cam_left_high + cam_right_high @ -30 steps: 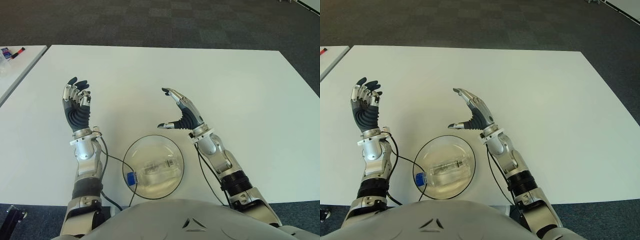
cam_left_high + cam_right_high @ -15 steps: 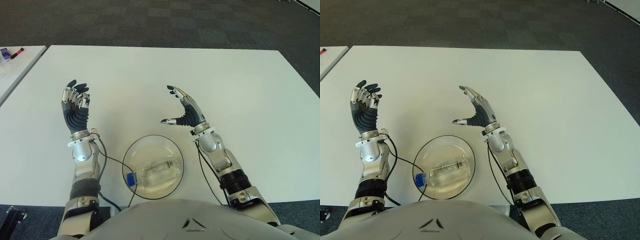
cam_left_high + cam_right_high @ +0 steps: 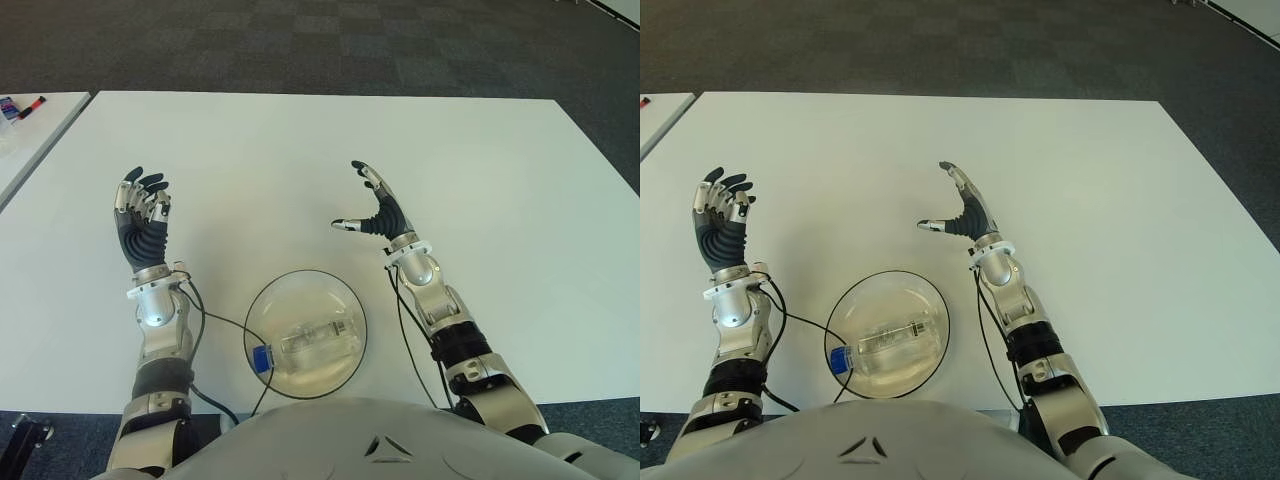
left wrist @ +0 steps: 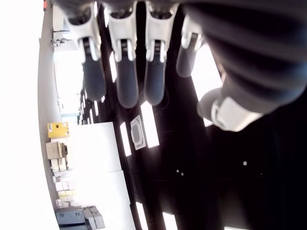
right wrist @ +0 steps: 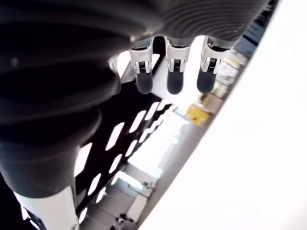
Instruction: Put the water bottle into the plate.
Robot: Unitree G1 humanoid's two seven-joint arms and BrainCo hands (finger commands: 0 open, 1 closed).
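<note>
The water bottle (image 3: 313, 341) is seen lying on its side inside the clear plate (image 3: 257, 310), its blue cap toward the left hand's side, so the placing is judged done. The right hand (image 3: 377, 209) is held raised above the counter (image 3: 480, 180), beyond and to the right of the plate, with fingers spread and thumb out; nothing is held in it. The left hand (image 3: 140, 218) is held upright to the plate's left, fingers loosely extended and likewise empty, as is borne out by both wrist views.

What is judged to remain is a clean retreat: the hands are best kept high and drawn away from the plate, so that the rim is not clipped and the bottle is not set rolling.

A dark cable (image 3: 222, 320) is seen running from the left wrist past the near-left rim of the plate; it could be dragged against the plate if that arm is swung. A second table (image 3: 30, 125) with small items lies well off beyond the left hand. Nothing else is seen on the counter.
</note>
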